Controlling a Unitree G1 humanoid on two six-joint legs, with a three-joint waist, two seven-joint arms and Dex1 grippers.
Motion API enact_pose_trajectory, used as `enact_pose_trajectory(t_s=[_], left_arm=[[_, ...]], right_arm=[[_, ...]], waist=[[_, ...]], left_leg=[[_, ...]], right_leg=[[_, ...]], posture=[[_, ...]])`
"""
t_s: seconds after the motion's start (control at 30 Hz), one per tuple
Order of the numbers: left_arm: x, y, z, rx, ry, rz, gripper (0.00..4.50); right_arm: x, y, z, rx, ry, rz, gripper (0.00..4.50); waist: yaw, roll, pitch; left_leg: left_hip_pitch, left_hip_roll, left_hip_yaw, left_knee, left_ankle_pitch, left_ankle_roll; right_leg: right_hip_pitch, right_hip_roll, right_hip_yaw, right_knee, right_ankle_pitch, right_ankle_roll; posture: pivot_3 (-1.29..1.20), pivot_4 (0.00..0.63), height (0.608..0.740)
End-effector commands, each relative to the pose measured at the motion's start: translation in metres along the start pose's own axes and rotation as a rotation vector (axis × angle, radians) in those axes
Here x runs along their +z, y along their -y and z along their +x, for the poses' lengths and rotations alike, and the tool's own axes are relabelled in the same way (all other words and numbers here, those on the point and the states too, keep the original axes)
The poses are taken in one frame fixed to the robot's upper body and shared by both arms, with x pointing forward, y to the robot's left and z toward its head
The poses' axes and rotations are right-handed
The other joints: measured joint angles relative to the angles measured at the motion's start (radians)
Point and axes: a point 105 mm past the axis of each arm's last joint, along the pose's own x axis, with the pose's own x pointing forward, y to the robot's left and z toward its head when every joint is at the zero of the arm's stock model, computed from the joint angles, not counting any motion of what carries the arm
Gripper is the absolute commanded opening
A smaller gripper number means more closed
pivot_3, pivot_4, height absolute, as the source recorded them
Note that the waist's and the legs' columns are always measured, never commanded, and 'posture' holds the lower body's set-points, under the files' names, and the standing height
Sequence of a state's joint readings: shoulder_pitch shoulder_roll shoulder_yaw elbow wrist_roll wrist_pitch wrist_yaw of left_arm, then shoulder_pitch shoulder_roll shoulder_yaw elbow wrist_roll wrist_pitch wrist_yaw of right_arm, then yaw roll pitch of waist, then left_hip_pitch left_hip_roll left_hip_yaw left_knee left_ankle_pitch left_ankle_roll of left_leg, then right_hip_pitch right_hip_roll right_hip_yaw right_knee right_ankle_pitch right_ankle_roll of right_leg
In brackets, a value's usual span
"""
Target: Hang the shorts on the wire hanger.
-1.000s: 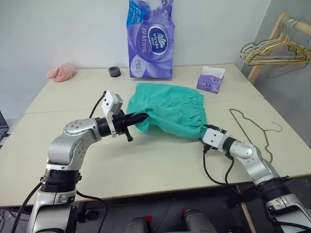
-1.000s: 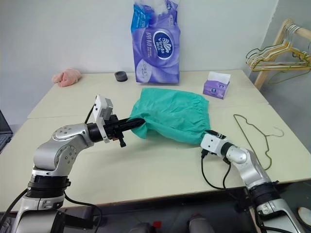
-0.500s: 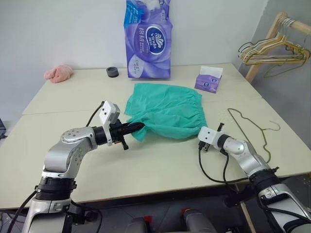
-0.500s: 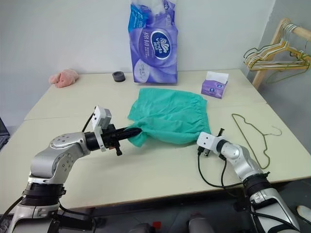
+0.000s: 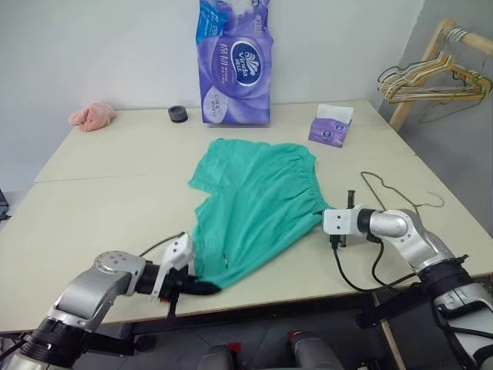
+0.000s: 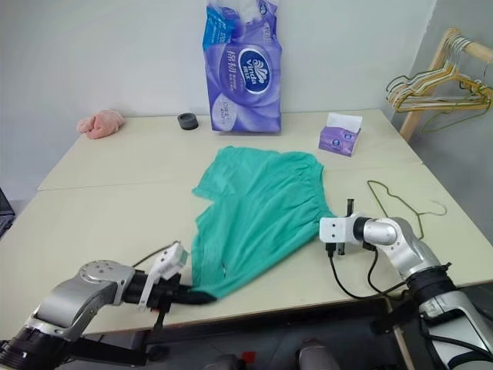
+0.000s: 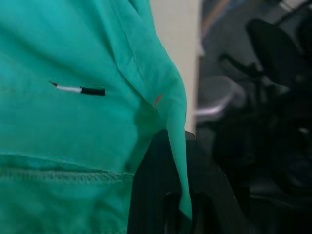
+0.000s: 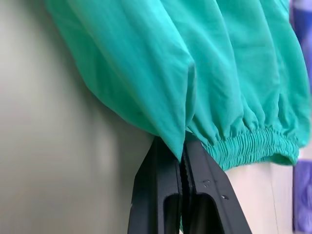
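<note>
Grippers first: your left gripper (image 5: 206, 287) sits low at the near edge of the table (image 5: 100, 208), its black fingers (image 7: 156, 195) pressed together on a hem corner of the shorts (image 5: 254, 200). You can see in the left wrist view a fold of teal fabric running down between those fingers. Your right gripper (image 5: 322, 218) is out on the right side, its jaws closed on the fabric next to the gathered elastic waistband (image 8: 253, 146), which bunches just beside the fingertips in the right wrist view.

Between your two grips the shorts lie stretched in a slanted band across the tabletop, from the near left corner up toward the middle, with the far leg spread flat behind.

Just behind your right arm lies the wire hanger (image 5: 408, 204), flat on the table, apart from the shorts. Farther back you have a purple tissue box (image 5: 332, 126), a tall purple tissue pack (image 5: 235, 65), a small dark ring (image 5: 178, 114) and a pink cloth lump (image 5: 92, 116). A wooden rack with more hangers (image 5: 431, 73) stands off the table's far right corner.
</note>
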State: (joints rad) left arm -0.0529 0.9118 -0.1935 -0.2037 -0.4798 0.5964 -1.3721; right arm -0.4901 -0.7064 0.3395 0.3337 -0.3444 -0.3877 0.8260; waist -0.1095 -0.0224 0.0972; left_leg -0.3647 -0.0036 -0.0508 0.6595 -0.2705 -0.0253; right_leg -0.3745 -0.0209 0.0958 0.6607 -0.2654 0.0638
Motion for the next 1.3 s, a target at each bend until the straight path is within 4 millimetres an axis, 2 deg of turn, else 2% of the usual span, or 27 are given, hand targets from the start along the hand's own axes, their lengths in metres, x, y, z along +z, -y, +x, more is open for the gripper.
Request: enact_pose_trajectory(t_s=[0.03,0.13,0.27,0.43,0.6,0.77,1.0,1.3], left_arm=[[-0.003,0.022,-0.007,-0.118,-0.075,0.039,0.00],[-0.007,0.028,-0.016,-0.151,-0.128,0.053,0.00],[-0.010,0.021,-0.031,-0.141,-0.219,0.119,0.00],[-0.009,0.014,-0.037,-0.141,-0.254,0.160,0.00],[-0.016,0.019,-0.037,-0.179,-0.265,0.151,0.00],[-0.023,0.031,-0.037,-0.231,-0.296,0.144,0.00],[-0.025,0.033,-0.039,-0.241,-0.301,0.144,0.00],[-0.025,0.033,-0.031,-0.250,-0.250,0.132,0.00]], right_arm=[[0.016,-0.006,-0.017,0.076,0.047,-0.064,0.02],[0.023,-0.020,-0.027,0.146,0.050,-0.066,0.02],[0.030,-0.044,-0.050,0.284,-0.012,0.010,0.02],[0.041,-0.052,-0.065,0.340,-0.040,0.103,0.02],[0.049,-0.066,-0.078,0.409,-0.056,0.148,0.02],[0.057,-0.077,-0.084,0.463,-0.053,0.176,0.02],[0.062,-0.089,-0.089,0.531,-0.059,0.189,0.02],[0.062,-0.089,-0.086,0.526,-0.060,0.202,0.02]], waist=[[0.002,0.000,0.001],[0.005,0.002,0.002],[0.021,0.003,0.004],[0.025,0.002,0.004],[0.025,0.002,0.005],[0.024,0.001,0.006],[0.023,-0.001,0.008],[0.023,-0.001,0.008]], left_leg=[[0.000,0.000,0.000,0.000,0.000,0.000],[0.000,0.000,0.000,0.000,0.000,0.000],[0.000,0.001,0.001,0.000,0.000,0.000],[0.000,0.001,0.003,0.001,0.000,0.000],[0.000,0.001,0.003,0.000,-0.001,0.001],[0.000,0.003,0.004,0.000,-0.001,0.001],[0.000,0.011,0.010,0.000,-0.001,0.000],[0.000,0.013,0.012,0.000,-0.002,0.000]], right_leg=[[0.000,0.000,0.000,0.000,-0.001,0.000],[0.000,0.000,0.000,0.001,-0.003,0.001],[0.000,0.000,0.000,0.001,-0.005,0.003],[-0.001,0.000,0.000,0.001,-0.008,-0.002],[-0.002,0.000,-0.001,0.001,-0.008,-0.002],[-0.003,0.001,-0.001,0.002,-0.010,-0.004],[-0.004,0.003,0.000,0.002,-0.010,-0.005],[-0.005,0.003,0.000,0.002,-0.011,-0.005]], posture=[[-0.05,0.060,0.740],[-0.05,0.063,0.740],[-0.06,0.066,0.740],[-0.08,0.066,0.740],[-0.09,0.067,0.740],[-0.10,0.068,0.740],[-0.09,0.069,0.740],[-0.09,0.073,0.740]])
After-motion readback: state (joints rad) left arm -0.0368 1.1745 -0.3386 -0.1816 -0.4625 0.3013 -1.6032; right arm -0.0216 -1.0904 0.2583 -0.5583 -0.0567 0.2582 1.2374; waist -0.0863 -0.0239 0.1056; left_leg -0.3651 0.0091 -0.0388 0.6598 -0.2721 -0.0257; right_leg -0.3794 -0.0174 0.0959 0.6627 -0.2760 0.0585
